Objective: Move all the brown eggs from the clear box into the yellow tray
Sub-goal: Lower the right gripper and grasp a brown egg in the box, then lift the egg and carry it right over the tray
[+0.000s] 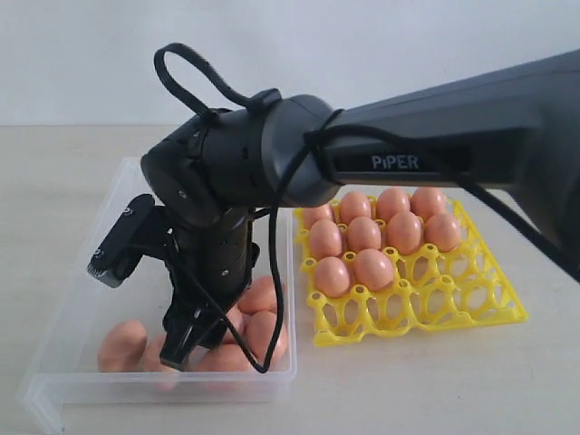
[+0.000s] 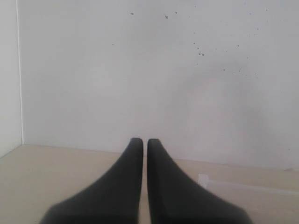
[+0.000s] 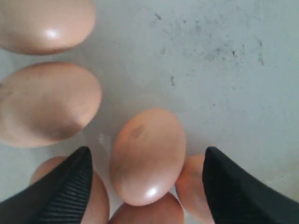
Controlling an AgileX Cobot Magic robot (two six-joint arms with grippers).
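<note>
The clear box (image 1: 86, 272) sits on the left with several brown eggs (image 1: 122, 344) bunched at its near end. My right gripper (image 1: 186, 337) reaches across and points down into that bunch. In the right wrist view the right gripper (image 3: 147, 154) is open, its fingers standing on either side of one egg (image 3: 147, 156) without touching it; other eggs (image 3: 46, 102) lie close around on the smudged box floor (image 3: 224, 70). The yellow tray (image 1: 471, 308) holds several eggs (image 1: 364, 234) in its far cups. My left gripper (image 2: 145, 142) is shut and empty, and does not show in the exterior view.
The right arm's dark body (image 1: 435, 145) and its cable (image 1: 272, 299) hang over the box and the tray's left edge. The tray's near cups (image 1: 408, 304) are bare. In the left wrist view a corner of the clear box (image 2: 243, 185) lies ahead by a white wall.
</note>
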